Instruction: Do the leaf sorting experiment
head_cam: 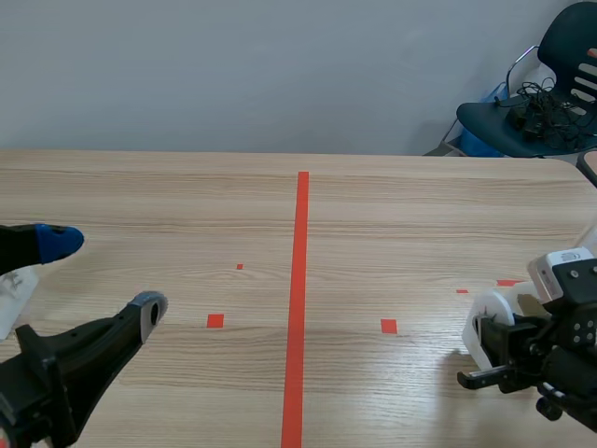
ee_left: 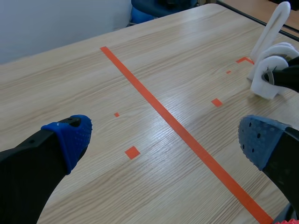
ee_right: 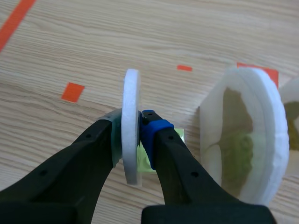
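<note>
My right gripper [ee_right: 133,126] is shut on a thin white disc [ee_right: 131,98] that stands on edge on the table. A small light-green square lies under the disc, partly hidden by my fingers. Beside the gripper stands a white round dish [ee_right: 247,140] on edge, with pale green leaf matter inside. In the scene view this gripper [head_cam: 487,359] sits at the near right with the white disc [head_cam: 490,322]. My left gripper [head_cam: 103,271] is open at the near left, nothing between its blue pads [ee_left: 74,135]. From its view the white dishes [ee_left: 271,74] stand far ahead to one side.
A red tape line [head_cam: 300,280] runs down the table's middle, with small red squares on both sides. A white object [head_cam: 14,289] shows at the left edge. Beyond the table's far right corner stands a dark chair [head_cam: 550,93] with cables on it.
</note>
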Robot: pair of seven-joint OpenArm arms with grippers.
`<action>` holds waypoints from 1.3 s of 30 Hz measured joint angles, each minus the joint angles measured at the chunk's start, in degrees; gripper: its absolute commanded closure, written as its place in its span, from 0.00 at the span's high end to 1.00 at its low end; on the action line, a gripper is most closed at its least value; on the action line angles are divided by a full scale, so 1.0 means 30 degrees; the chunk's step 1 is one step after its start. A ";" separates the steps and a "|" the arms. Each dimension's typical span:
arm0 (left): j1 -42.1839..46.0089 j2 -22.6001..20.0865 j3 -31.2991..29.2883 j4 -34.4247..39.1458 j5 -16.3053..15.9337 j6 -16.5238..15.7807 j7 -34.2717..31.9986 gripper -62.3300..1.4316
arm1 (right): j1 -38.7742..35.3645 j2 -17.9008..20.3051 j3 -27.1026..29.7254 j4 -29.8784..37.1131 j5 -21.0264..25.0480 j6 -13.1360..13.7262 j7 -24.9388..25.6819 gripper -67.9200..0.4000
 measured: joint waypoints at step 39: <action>-0.0131 0.0007 0.0000 0.0000 0.0000 0.0000 0.0080 1.00 | -0.5778 0.5778 0.2885 1.3216 0.5413 0.3228 -0.4619 1.00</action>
